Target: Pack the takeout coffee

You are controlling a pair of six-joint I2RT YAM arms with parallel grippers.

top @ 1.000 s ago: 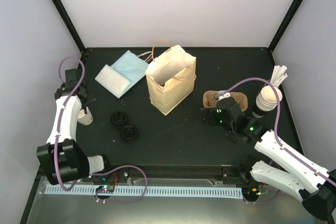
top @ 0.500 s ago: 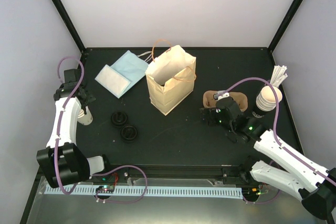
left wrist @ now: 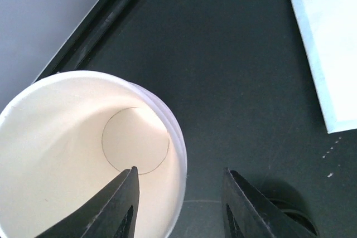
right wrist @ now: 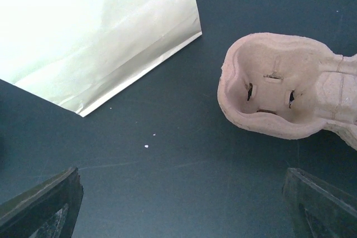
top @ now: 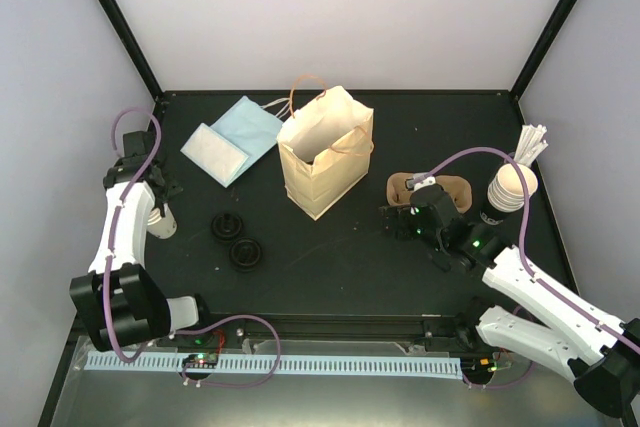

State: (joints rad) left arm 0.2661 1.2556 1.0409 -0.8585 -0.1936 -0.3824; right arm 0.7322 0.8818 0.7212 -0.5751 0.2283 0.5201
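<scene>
The takeout coffee cup (top: 162, 224) stands upright at the table's left edge, cream-beige and without a lid; in the left wrist view the cup (left wrist: 67, 149) shows an empty pale inside. My left gripper (left wrist: 181, 202) hangs over its right rim, open. One finger (left wrist: 120, 207) reaches inside the cup and the other (left wrist: 248, 207) is outside, with the wall between them untouched. In the top view the left gripper (top: 155, 209) sits right above the cup. My right gripper (top: 395, 219) is wide open and well above bare table, with nothing between its fingers.
A tan paper bag (top: 325, 152) stands open at the centre back. The brown pulp carrier (top: 430, 190) lies right of it, also in the right wrist view (right wrist: 284, 87). Stacked cups with sticks (top: 510, 187) stand far right. Two black lids (top: 228, 226) (top: 246, 253) lie near the cup. A folded light-blue bag lies back left.
My left gripper's jaws have parted from a shut pinch at the cup's rim to open. The right arm has not moved.
</scene>
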